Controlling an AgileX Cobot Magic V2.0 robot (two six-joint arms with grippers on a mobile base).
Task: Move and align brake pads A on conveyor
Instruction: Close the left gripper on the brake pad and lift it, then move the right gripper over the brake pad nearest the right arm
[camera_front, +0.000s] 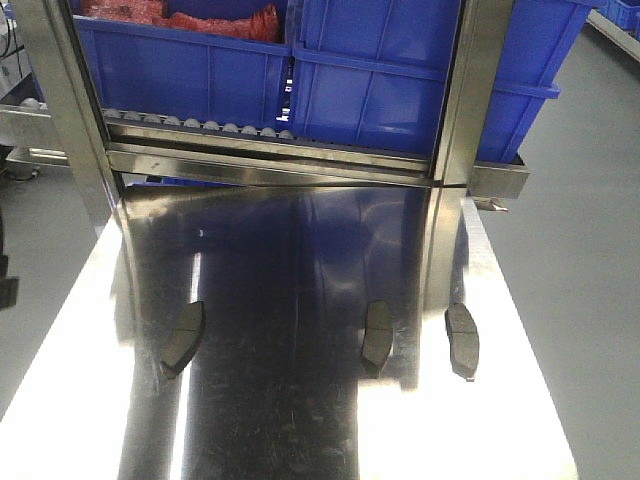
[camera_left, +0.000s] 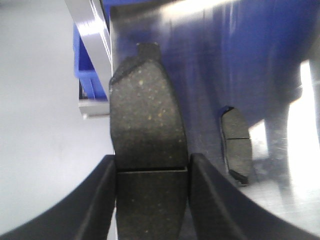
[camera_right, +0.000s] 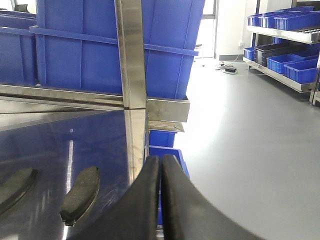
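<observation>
Three brake pads lie flat on the shiny steel table, well apart in a rough row: the left pad, the middle pad and the right pad (its central groove shows plainly). Behind them, blue bins sit on a steel rack. In the left wrist view, the left gripper pinches a fourth brake pad by its long edges, a black finger pressed against each side. This pad is lifted clear of the table. Another pad lies on the steel just beyond. The right gripper has its fingers pressed together with nothing between them, near the table's edge.
</observation>
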